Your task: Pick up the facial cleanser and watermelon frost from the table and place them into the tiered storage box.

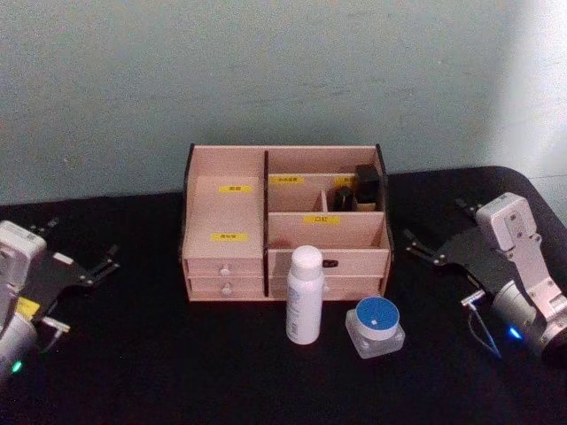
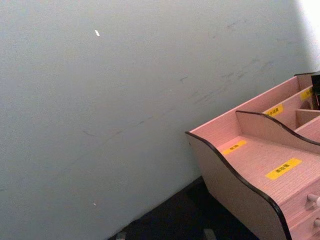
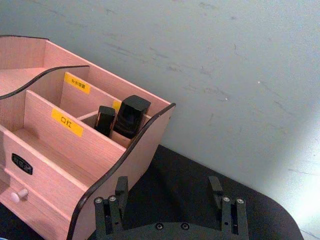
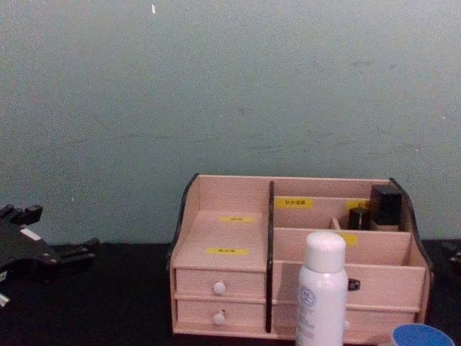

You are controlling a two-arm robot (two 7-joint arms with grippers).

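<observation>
1. The right gripper [image 3: 168, 186], nearest its wrist camera, hangs with jaws spread, right of the box. The left gripper [image 1: 81, 239] waits, also spread, well to the left.
2. Tiered storage box [image 1: 221, 212]: aim for a bare compartment, avoiding the dark bottles [image 1: 365, 184].
3. Facial cleanser [image 1: 305, 295] stands upright before the drawers. Grip it mid-body and lift straight.
4. Watermelon frost [image 1: 376, 323] sits just right of the cleanser. Pinch it below the lid.
</observation>
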